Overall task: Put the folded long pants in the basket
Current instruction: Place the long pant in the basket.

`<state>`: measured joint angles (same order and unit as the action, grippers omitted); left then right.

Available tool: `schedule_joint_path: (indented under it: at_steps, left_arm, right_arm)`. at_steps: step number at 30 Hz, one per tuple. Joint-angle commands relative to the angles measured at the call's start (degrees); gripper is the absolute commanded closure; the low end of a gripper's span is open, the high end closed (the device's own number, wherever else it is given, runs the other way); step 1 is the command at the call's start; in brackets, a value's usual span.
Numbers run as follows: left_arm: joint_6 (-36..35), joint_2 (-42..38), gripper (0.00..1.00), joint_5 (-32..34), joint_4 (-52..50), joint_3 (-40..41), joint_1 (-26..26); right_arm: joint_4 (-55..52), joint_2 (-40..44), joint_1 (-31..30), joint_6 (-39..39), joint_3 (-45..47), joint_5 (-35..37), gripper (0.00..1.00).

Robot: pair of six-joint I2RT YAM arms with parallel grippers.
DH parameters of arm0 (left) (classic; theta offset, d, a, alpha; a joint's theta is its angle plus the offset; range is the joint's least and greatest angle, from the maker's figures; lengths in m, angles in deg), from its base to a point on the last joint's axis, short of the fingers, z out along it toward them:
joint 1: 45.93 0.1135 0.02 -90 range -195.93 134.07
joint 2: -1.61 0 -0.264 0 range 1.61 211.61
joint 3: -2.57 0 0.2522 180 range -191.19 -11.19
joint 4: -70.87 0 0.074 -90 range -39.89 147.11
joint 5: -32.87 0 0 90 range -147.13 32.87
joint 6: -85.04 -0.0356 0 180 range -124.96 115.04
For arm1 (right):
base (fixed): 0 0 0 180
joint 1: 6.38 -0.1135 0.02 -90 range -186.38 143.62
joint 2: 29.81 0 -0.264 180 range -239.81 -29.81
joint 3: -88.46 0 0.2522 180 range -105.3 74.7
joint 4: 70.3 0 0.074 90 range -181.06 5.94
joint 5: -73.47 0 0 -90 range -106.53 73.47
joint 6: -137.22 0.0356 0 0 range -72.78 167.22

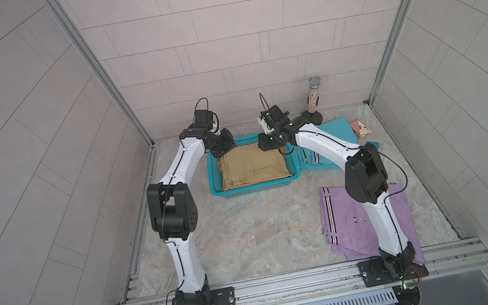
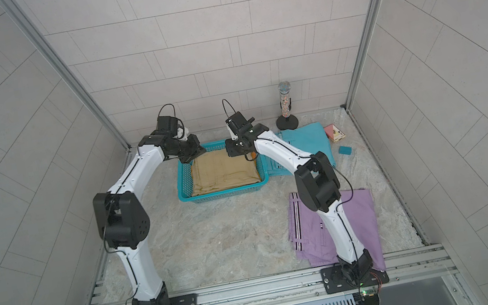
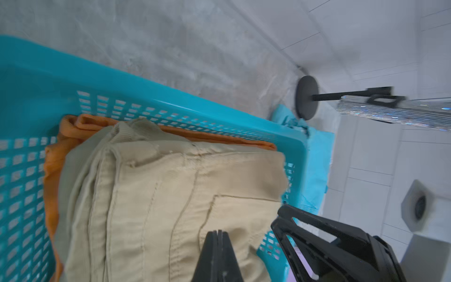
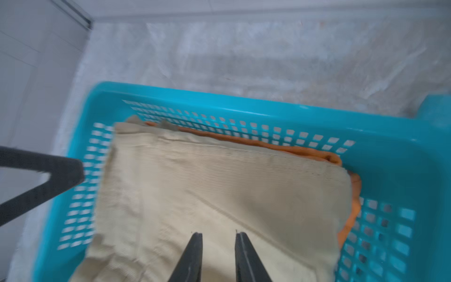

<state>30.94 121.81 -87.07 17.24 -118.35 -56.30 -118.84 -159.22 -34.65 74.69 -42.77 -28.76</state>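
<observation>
Left gripper (image 3: 217, 232) has its two fingers pressed together with nothing between them; in both top views it hangs over the far left corner of the basket (image 1: 255, 188), above the tan pants (image 1: 254, 168). Right gripper (image 4: 218, 235) shows a clear gap between its fingers and holds nothing. It sits over the far right corner of the basket, above the same tan cloth; whether either one touches the cloth cannot be told. The tan pants lie folded flat inside the basket and fill most of it, and beneath them the orange pants (image 3: 92, 122) peep out along the far edge. The turquoise pants (image 1: 339, 134) lie on the table (image 1: 250, 237) just right of the basket, partly hidden by the right arm (image 1: 326, 145), a striped band showing at their near end. The lilac pants (image 1: 343, 220) lie at the near right, well apart from the basket, with the lower part of the right arm over them. At the far right are a microphone on a stand (image 1: 313, 93), a small pink box (image 1: 361, 128) and a teal block (image 2: 344, 150).
</observation>
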Motion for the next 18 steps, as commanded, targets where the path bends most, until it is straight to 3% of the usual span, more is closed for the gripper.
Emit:
schedule_joint_path:
  at_steps: [1, 5, 9, 10, 14, 15, 18]
  left_arm:
    - [-3.47, 8.02, 1.00, -0.21, -5.45, -5.68, 0.51]
    - [-4.03, 11.10, 1.00, 0.12, -7.46, -8.51, 0.50]
    - [-4.70, 5.76, 1.00, 0.70, -8.23, -7.28, 0.42]
    - [-4.72, 3.59, 0.96, 0.66, -8.55, -6.81, 0.44]
    - [-5.09, -10.88, 0.36, 1.84, -8.57, -0.94, -1.14]
    - [-4.92, -15.10, 0.27, 2.60, -8.54, 1.67, -2.06]
    - [-3.43, -27.02, 0.17, 3.92, -7.86, 11.10, -5.70]
  right_arm:
    - [-4.07, -4.40, 0.26, -0.46, -2.83, 4.49, 0.73]
    - [-6.50, -5.44, 1.05, -1.14, -5.10, 4.88, 0.73]
    - [-8.45, -0.91, 1.33, -2.13, -5.69, 3.82, 0.73]
    - [-8.75, 0.81, 1.35, -2.36, -5.58, 3.58, 0.73]
    - [-8.92, 11.63, 1.33, -2.83, -1.54, 2.14, 0.67]
    - [-8.25, 15.20, 1.37, -2.81, 1.26, 1.80, 0.65]
    - [-4.43, 26.94, 1.59, -2.13, 11.75, 1.51, 0.61]
